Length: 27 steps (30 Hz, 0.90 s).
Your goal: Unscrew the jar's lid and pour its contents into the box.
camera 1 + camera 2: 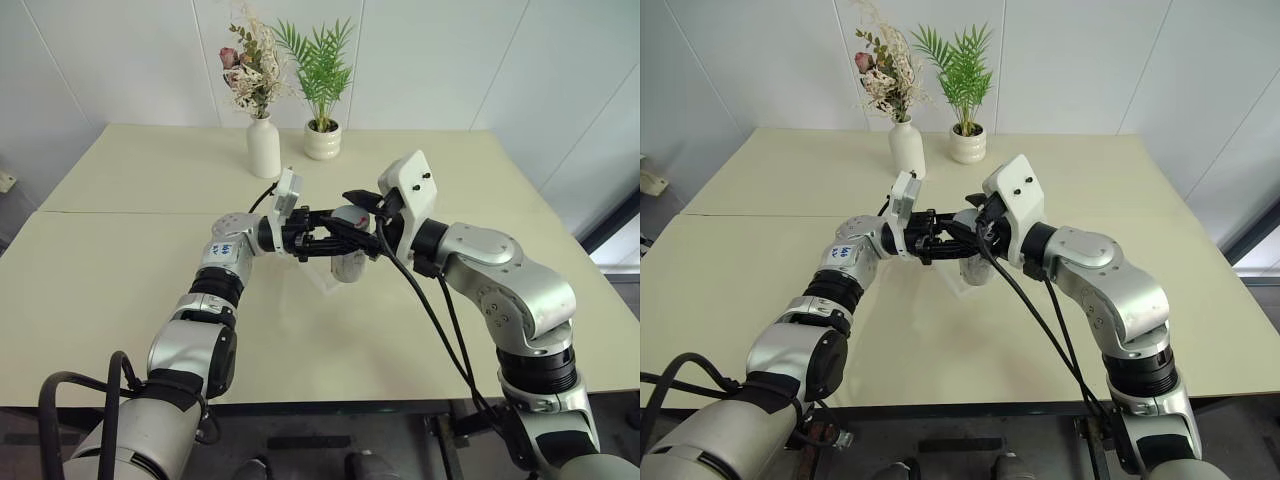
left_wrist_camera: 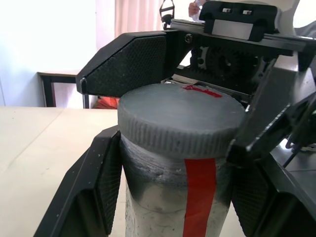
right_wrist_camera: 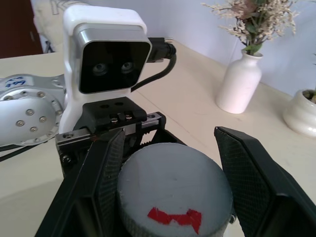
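A: The left gripper (image 2: 170, 197) is seen clamped on the jar (image 2: 173, 197), its fingers (image 2: 94, 187) pressed against the glass just under the lid (image 2: 180, 121). The right gripper (image 3: 173, 197) is set around the lid from the opposite side; one pad touches the lid's edge, while a gap can be seen at the other pad, so a firm clamp there cannot be confirmed.

B: And where is the jar held?

A: It is held upright in the air between the two grippers, above the table (image 1: 120, 260). Something clear, probably the box (image 1: 325, 280), can just be made out below it. A vase (image 1: 264, 146) and a plant pot (image 1: 322, 140) stand well behind.

B: Which step is in hand?

A: Unscrewing is judged to be under way. The lid is still seated on the jar, its red mark facing up; the contents are not made out.

B: What is called for next?

A: The lid should be gripped squarely and turned while the jar is kept from rotating. If the pad slips, only the wrist would turn.
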Tool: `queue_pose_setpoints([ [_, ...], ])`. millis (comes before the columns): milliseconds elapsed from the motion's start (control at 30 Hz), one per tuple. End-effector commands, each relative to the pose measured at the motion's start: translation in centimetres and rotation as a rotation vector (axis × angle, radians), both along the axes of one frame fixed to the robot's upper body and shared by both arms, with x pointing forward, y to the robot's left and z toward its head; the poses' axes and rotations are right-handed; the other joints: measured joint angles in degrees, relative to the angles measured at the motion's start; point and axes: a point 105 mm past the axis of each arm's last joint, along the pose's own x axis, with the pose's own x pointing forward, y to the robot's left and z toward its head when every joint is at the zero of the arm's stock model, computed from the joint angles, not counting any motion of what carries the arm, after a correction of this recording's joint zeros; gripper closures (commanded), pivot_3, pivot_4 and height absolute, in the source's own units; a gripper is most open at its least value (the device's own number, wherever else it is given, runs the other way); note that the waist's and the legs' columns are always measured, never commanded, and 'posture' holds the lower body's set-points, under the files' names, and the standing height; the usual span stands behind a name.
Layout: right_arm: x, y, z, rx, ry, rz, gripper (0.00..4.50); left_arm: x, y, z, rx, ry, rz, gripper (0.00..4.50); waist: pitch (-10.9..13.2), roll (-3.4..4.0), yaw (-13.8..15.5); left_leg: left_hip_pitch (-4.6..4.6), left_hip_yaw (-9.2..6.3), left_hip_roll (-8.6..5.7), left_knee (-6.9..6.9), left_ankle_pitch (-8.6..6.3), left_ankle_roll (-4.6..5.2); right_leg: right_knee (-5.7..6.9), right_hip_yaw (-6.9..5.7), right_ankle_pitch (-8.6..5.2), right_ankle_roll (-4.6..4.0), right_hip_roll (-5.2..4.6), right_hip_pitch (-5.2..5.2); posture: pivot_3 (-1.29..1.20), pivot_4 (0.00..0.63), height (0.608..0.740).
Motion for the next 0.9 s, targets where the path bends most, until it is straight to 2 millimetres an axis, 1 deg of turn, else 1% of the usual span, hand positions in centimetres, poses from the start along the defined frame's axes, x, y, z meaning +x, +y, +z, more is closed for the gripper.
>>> queue_pose_setpoints([
  [33,-2.0,1.1,0.3,-0.035,-0.04,0.158,1.93,0.3,0.8,2.7,-0.052,-0.041,0.028,1.89,0.0,0.0,-0.01,0.0,0.0,0.0,0.0,0.0,0.0,0.0,0.0,0.0,0.0,0.0,0.0,0.0,0.15,0.74],
  [400,-2.9,1.0,0.3,-0.079,-0.048,0.325,1.93,0.0,0.8,2.7,-0.036,-0.039,0.002,1.89,0.0,0.0,0.01,0.0,0.0,0.0,0.0,0.0,0.0,0.0,0.0,0.0,0.0,0.0,0.0,0.0,0.15,0.74],
  [633,-2.9,0.7,0.7,-0.102,-0.056,0.415,1.93,-0.1,0.9,2.6,-0.025,-0.032,-0.015,1.89,0.01,0.01,-0.03,0.0,0.0,0.0,0.01,0.0,0.0,0.01,0.0,0.0,0.01,0.01,0.0,0.0,0.15,0.74],
  [900,-3.4,0.6,0.5,-0.13,-0.052,0.517,1.93,-0.3,1.1,2.6,-0.012,-0.028,-0.028,1.89,0.01,0.01,0.01,0.0,0.0,0.0,0.02,0.0,0.0,0.02,0.0,0.0,0.01,0.01,0.0,0.0,0.15,0.74],
])
